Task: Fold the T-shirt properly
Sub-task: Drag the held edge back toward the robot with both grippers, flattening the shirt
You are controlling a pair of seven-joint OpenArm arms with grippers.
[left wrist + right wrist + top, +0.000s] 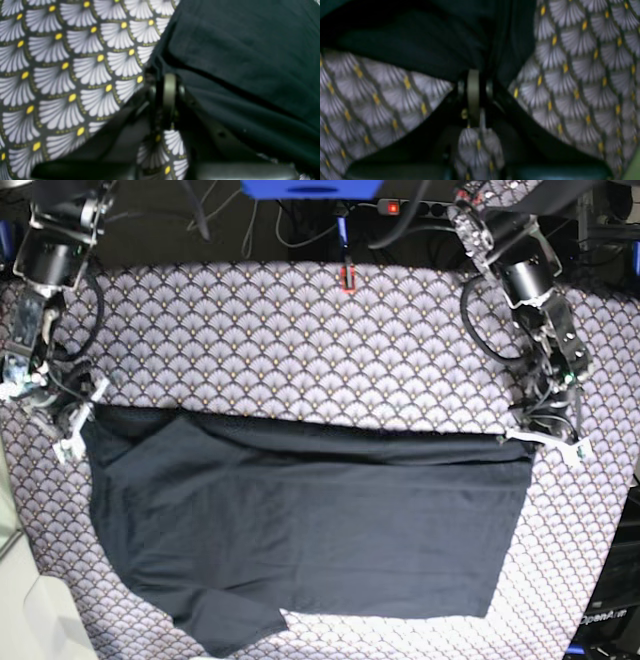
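The black T-shirt (310,520) lies spread on the scallop-patterned cloth (300,350), with a sleeve at its front left (230,625). Its far edge is stretched in a line between my two grippers. My left gripper (532,442) is shut on the shirt's far right corner; in the left wrist view the jaws (166,75) pinch the dark fabric (245,50). My right gripper (78,423) is shut on the far left corner; in the right wrist view it (475,72) pinches the dark fabric (420,37), which is lifted a little off the cloth.
The patterned cloth (62,75) covers the whole table. A small red object (347,277) lies at the table's back edge, with cables and a power strip (420,208) behind it. The table's left edge (25,580) drops off beside the shirt.
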